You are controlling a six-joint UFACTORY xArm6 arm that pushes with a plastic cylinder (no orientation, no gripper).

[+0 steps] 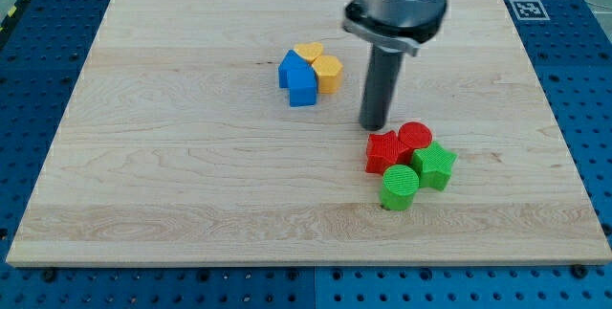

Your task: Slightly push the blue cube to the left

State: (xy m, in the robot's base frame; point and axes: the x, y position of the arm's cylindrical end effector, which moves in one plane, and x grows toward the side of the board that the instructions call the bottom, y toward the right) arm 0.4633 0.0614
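My tip [374, 125] stands on the desk [172, 185] to the right of the blue cluster, ready to shove left.
2 blue blocks touch; the front one looks like the blue cube [302, 87], beside 2 yellow blocks [325, 73]. No jaws exist here. Red blocks [397, 146] sit just below-right.

I see a pale wooden board [191, 185] with visible grain filling most of the frame. Around it lies a blue perforated table surface [588, 108], dotted with rows of holes. A black-and-white fiducial marker [527, 9] sits at the upper right. Lighting is even and bright.
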